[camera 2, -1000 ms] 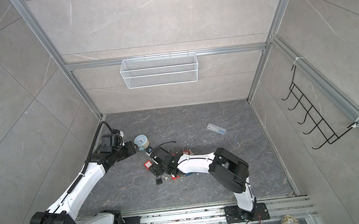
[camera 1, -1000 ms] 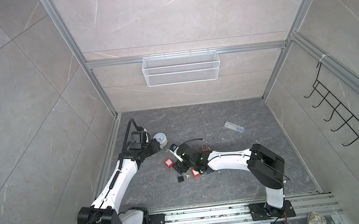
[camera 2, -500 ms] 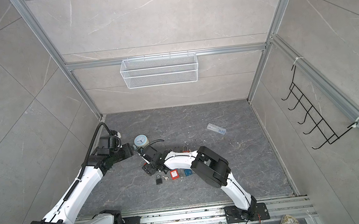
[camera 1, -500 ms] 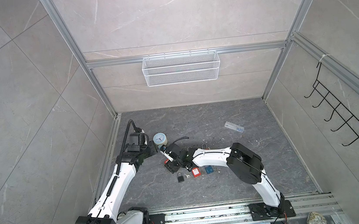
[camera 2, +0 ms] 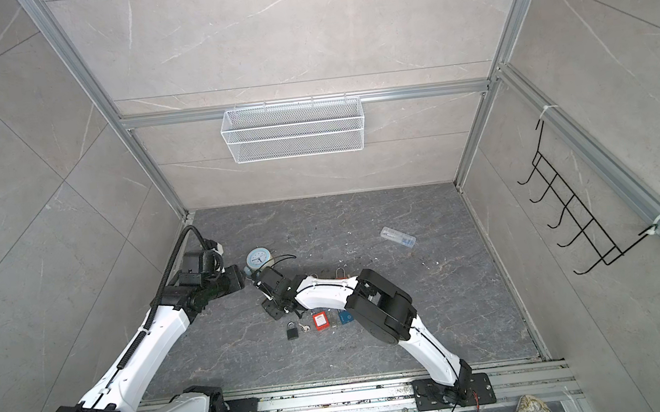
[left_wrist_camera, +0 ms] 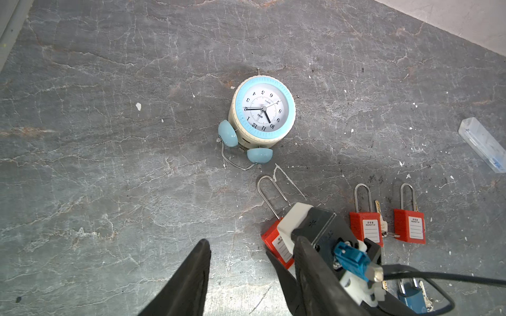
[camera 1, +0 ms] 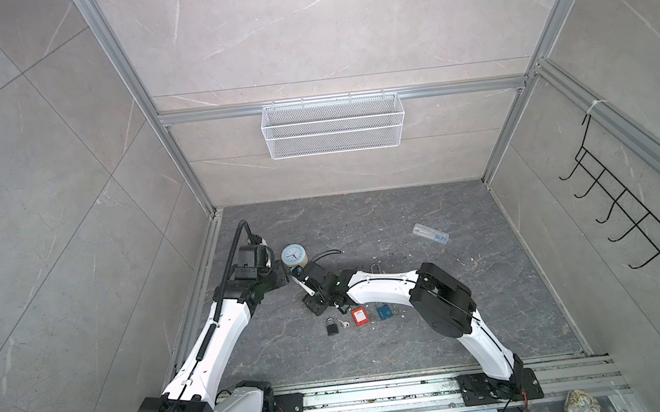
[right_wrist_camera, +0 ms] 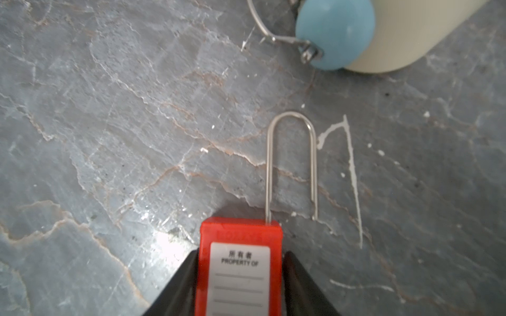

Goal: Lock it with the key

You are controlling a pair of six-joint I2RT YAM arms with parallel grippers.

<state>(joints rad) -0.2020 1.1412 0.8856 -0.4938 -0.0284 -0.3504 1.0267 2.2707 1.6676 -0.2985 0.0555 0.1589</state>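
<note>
Locks cluster near an alarm clock on the left half of the desk

A padlock sits between the fingers of the right end effector, the clock just beyond its shackle — the left end effector is close by on the left. Nearer the front edge, a row of three padlocks runs left to right, with a key between the first two. A plastic case lies well apart to the right. A wire basket hangs on the back wall and a hook rack on the right wall.
</note>
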